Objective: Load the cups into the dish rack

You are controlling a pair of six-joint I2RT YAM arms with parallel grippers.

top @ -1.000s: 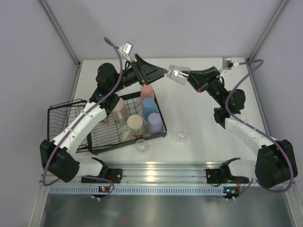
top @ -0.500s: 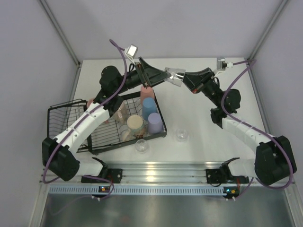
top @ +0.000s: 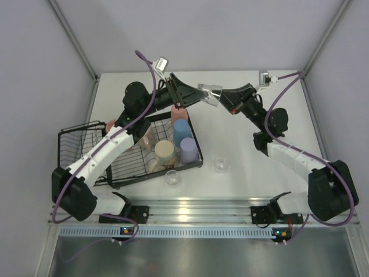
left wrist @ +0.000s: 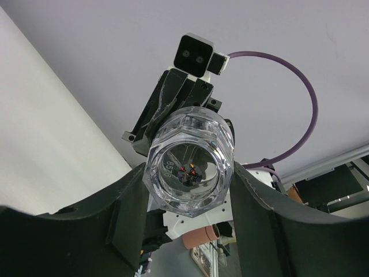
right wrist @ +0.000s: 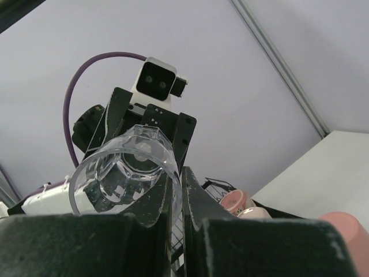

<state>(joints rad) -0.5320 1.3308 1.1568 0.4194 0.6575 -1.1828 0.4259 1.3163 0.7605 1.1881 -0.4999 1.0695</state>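
We are mid-handover, up over the far edge of the rack [top: 72, 138]. The right gripper [top: 221, 98] pinches the glass [top: 211, 92] by its wall, and the left gripper [top: 200, 92] stands spread on either side of it — contact we cannot confirm. We should close the left squarely on the body, then loosen the right — clear glass likely slips.

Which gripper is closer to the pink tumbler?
Left. The left gripper reaches just over the tumbler; the right gripper is farther right, beyond the rack.
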